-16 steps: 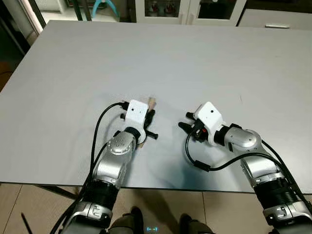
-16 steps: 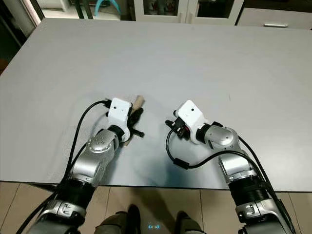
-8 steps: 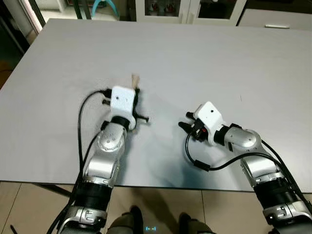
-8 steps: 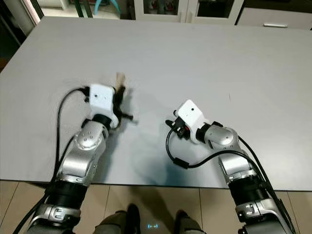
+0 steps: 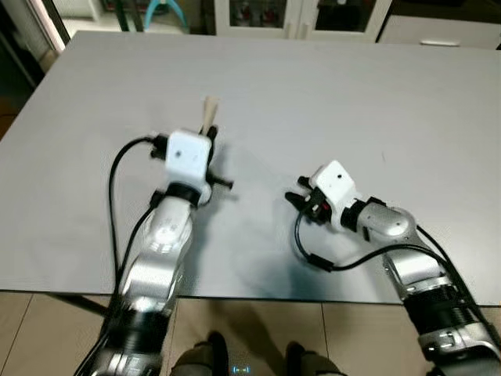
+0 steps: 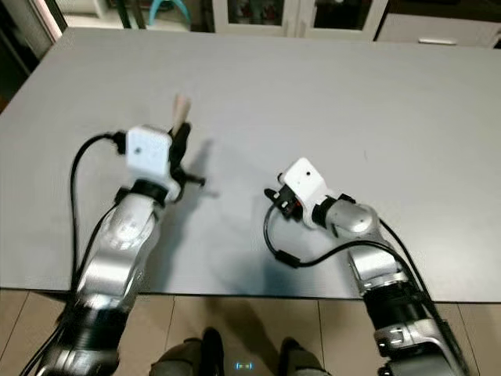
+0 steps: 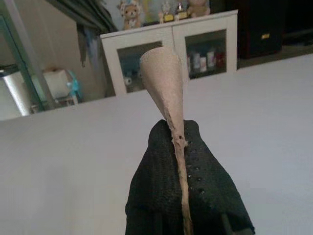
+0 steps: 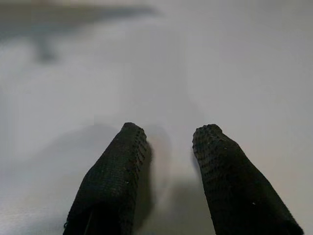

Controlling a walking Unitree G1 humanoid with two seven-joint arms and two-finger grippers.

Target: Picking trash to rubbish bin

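Note:
A tan paper cone [image 7: 166,93], squashed flat at its narrow end, is the piece of trash. My left gripper [image 5: 207,137] is shut on it and holds it clear above the grey table [image 5: 313,86], with the wide end [image 5: 210,105] poking out past the black fingers [image 7: 181,196]. My right gripper [image 8: 168,147] rests low over the table's front right part, open, with nothing between its fingers [image 8: 115,171]. That gripper's white wrist housing [image 5: 333,182] points left toward the table's middle.
White cabinets with glass doors [image 5: 305,16] stand beyond the table's far edge. A turquoise stool leg [image 5: 160,9] shows at the back left. Tiled floor [image 5: 258,337] lies below the near table edge.
My left arm has lifted the paper cone off the table and carried it up and to the left. The right arm has stayed where it was.

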